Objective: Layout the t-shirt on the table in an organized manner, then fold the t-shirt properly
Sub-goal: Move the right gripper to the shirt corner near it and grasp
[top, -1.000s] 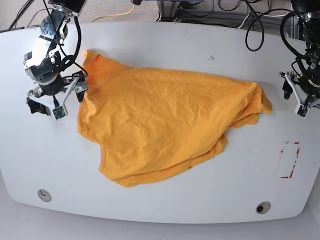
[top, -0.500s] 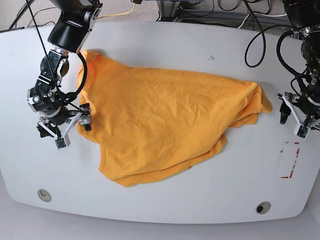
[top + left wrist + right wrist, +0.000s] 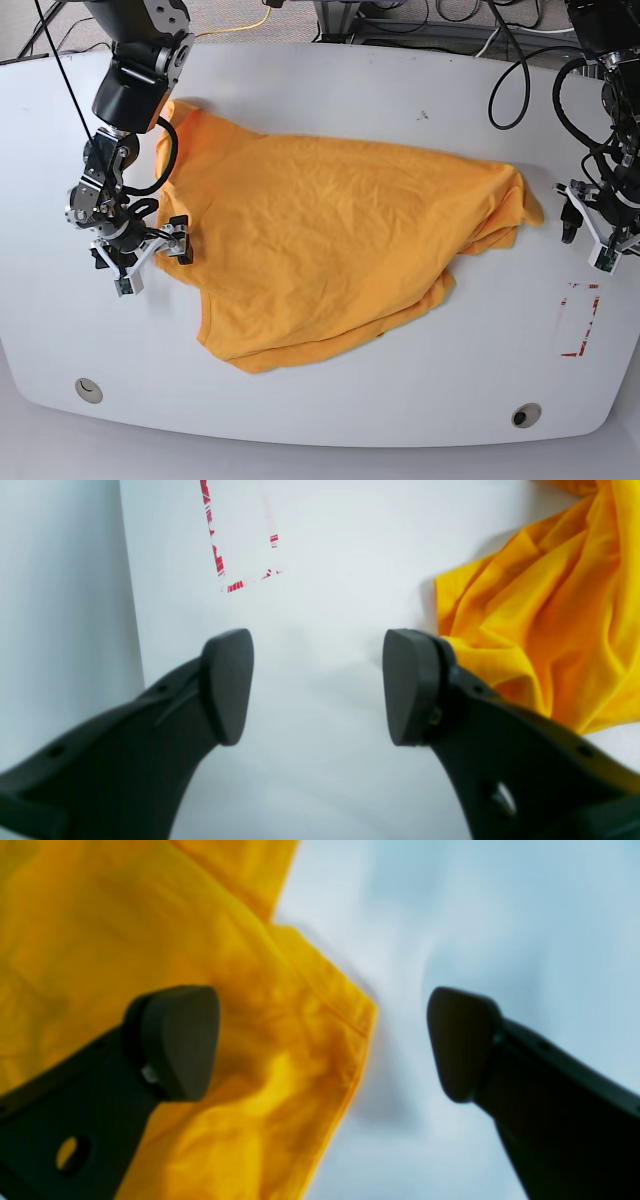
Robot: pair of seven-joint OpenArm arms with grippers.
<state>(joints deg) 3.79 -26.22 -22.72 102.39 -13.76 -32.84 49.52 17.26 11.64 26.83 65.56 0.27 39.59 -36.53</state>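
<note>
Base view: the t-shirt (image 3: 340, 255), orange-yellow, lies spread but rumpled across the middle of the white table (image 3: 330, 400), w/ wrinkles all over and nothing folded. One sleeve end bunches at the shirt's far edge on the view's right, and the lower hem curls near the front centre. Red-tape rectangle (image 3: 580, 320) sits on the tabletop at the view's right, well apart from the cloth. Two round grommets, one (image 3: 88, 390) at front left and one (image 3: 525, 414) at front right.

Right gripper (image 3: 140, 255) is on the view's left, low over the shirt's edge. Right wrist cam: jaws spread wide, one finger (image 3: 175, 1040) over the fabric (image 3: 250, 1040), the other over bare table; a hemmed corner of cloth lies between them. That pic is blurry, so can't tell if the finger touches the cloth; nothing looks pinched.

Left gripper (image 3: 592, 225) is on the view's right, just beside the bunched sleeve end. Left wrist cam: jaws apart, gap fairly wide, holding nothing; only bare tabletop (image 3: 320, 760) between the pads (image 3: 227, 685). Shirt folds (image 3: 545, 620) lie just beside the outer side of one finger, and the tape outline (image 3: 240, 540) is further out ahead.
</note>
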